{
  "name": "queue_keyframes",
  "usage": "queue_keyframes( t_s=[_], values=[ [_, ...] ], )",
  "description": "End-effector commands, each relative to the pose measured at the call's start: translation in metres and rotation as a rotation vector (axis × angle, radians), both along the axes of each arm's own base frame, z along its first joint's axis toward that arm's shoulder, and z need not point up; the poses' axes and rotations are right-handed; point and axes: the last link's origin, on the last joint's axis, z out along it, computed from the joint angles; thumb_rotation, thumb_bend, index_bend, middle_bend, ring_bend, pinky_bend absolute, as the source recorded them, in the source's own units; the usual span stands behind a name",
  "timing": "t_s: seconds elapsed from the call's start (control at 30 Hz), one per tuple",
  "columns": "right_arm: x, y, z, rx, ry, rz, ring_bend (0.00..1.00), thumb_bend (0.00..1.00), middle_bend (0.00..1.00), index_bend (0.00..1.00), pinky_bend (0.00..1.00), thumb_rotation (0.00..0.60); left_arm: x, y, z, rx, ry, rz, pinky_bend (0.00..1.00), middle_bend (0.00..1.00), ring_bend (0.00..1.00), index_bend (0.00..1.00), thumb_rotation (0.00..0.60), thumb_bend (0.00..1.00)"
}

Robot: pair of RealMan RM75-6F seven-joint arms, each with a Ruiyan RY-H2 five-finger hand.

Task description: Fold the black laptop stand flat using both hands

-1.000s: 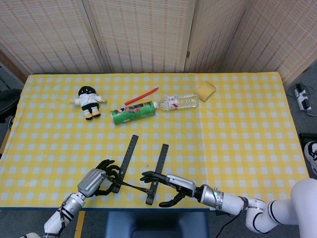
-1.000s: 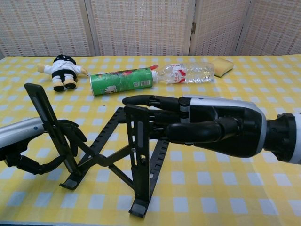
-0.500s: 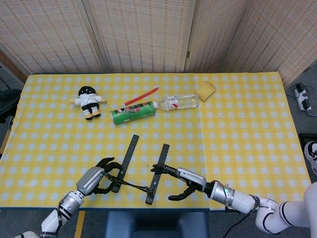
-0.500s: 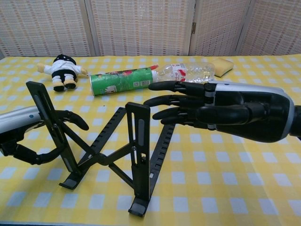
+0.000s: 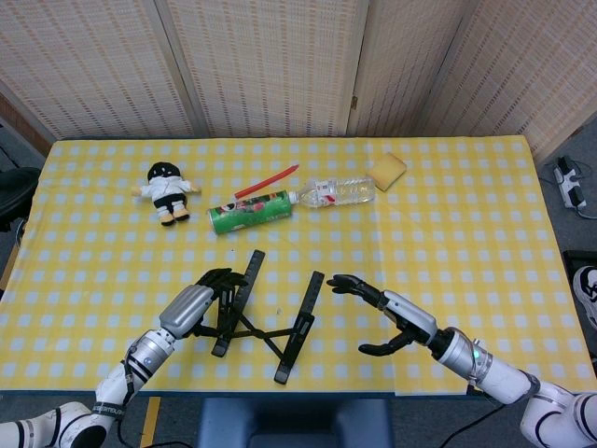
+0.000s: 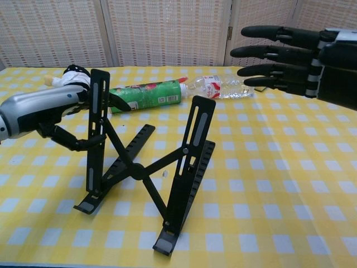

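At the far left of the yellow checked table (image 5: 466,243) lies a small doll (image 5: 167,190) in black and white, well back from the near edge; nearer the front, the left hand (image 5: 201,303) curls its fingers (image 6: 70,142) round the left upright arm of the black laptop stand (image 5: 266,313), grasping it, as the chest view shows plainly; the stand sits near the front edge of the table, unfolded, its two slotted arms raised and tilted, its crossed struts meeting at a pivot between them, its feet on the cloth; behind it, toward the middle of the table, a green can (image 5: 249,211) lies on its side, with a red pencil (image 5: 266,180) just beyond it and a clear plastic bottle (image 5: 334,191) lying end to end with the can, the two close or touching; further right and back sits a yellow sponge (image 5: 387,170); to the right of the stand, apart from it, the right hand (image 5: 384,313) hangs above the cloth with its fingers (image 6: 273,53) spread and straight, released, holding nothing
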Motion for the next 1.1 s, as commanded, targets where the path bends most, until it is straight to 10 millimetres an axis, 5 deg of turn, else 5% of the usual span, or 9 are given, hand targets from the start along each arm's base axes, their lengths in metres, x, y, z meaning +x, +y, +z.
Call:
queue_keyframes(
  t_s=[0.03, 0.2, 0.47, 0.67, 0.8, 0.9, 1.03, 1.1],
  values=[
    [-0.005, 0.003, 0.014, -0.086, 0.007, -0.014, 0.09, 0.26, 0.09, 0.0, 0.0, 0.432, 0.011, 0.013, 0.002, 0.02, 0.001, -0.001, 0.0, 0.15, 0.0, 0.21, 0.6, 0.5],
    [-0.009, 0.006, 0.018, -0.098, 0.003, -0.031, 0.09, 0.26, 0.08, 0.0, 0.0, 0.433, 0.01, 0.02, 0.012, 0.042, 0.034, 0.012, 0.0, 0.14, 0.0, 0.2, 0.6, 0.5],
    [-0.009, 0.005, 0.017, -0.089, -0.007, -0.031, 0.09, 0.26, 0.08, 0.0, 0.0, 0.432, -0.002, 0.024, 0.031, 0.074, 0.098, 0.072, 0.0, 0.01, 0.0, 0.01, 0.6, 0.37],
    [-0.008, 0.002, 0.023, -0.117, -0.004, -0.022, 0.09, 0.26, 0.08, 0.0, 0.0, 0.431, -0.002, 0.028, 0.039, 0.113, 0.08, 0.079, 0.0, 0.0, 0.0, 0.0, 0.6, 0.36],
    [-0.011, 0.002, 0.018, -0.167, 0.12, 0.024, 0.09, 0.26, 0.08, 0.0, 0.0, 0.449, -0.011, 0.03, 0.047, 0.163, 0.124, 0.056, 0.0, 0.0, 0.0, 0.02, 0.6, 0.36],
    [-0.012, 0.002, 0.013, -0.203, 0.211, 0.067, 0.12, 0.26, 0.1, 0.0, 0.0, 0.552, -0.018, 0.03, 0.047, 0.186, 0.16, 0.04, 0.0, 0.01, 0.0, 0.07, 0.6, 0.36],
    [-0.01, 0.0, 0.0, -0.348, 0.476, 0.213, 0.24, 0.26, 0.21, 0.03, 0.02, 0.6, -0.034, 0.034, 0.041, 0.246, 0.272, -0.038, 0.0, 0.05, 0.0, 0.11, 0.6, 0.36],
    [-0.009, -0.003, -0.006, -0.423, 0.576, 0.256, 0.32, 0.26, 0.3, 0.12, 0.11, 0.6, -0.04, 0.035, 0.038, 0.273, 0.313, -0.07, 0.0, 0.07, 0.0, 0.12, 0.6, 0.36]
  ],
)
